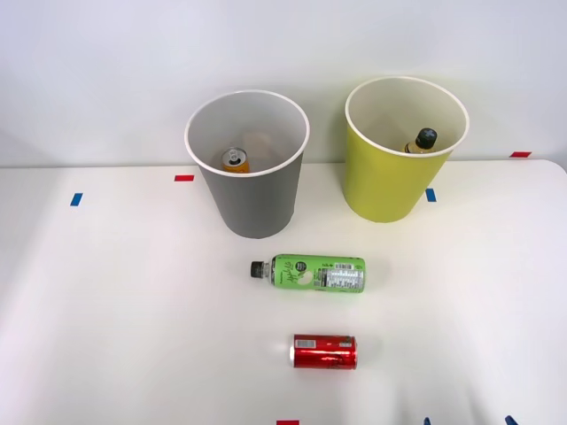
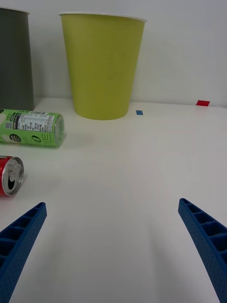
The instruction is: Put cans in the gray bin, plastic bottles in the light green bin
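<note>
Right gripper (image 2: 113, 246) wide open, empty, low-right frame edge. Red can (image 1: 324, 351) on its side, axis left-right. Above it, green bottle (image 1: 317, 273) lying, cap pointing left. Farthest: gray bin (image 1: 252, 204), light green bin (image 1: 385, 190).

Setting read as lab or robot test station, not home or kitchen. Plain white table (image 1: 106, 301) stood against bare white wall (image 1: 106, 71). Small red tape marks (image 1: 183, 178) and blue tape marks (image 1: 76, 199) were stuck on tabletop as position markers. Two plain bins, gray bin (image 1: 252, 199) and light green bin (image 1: 390, 181), stood side by side near wall. No furnishings, decor or household clutter were visible around them.
</note>
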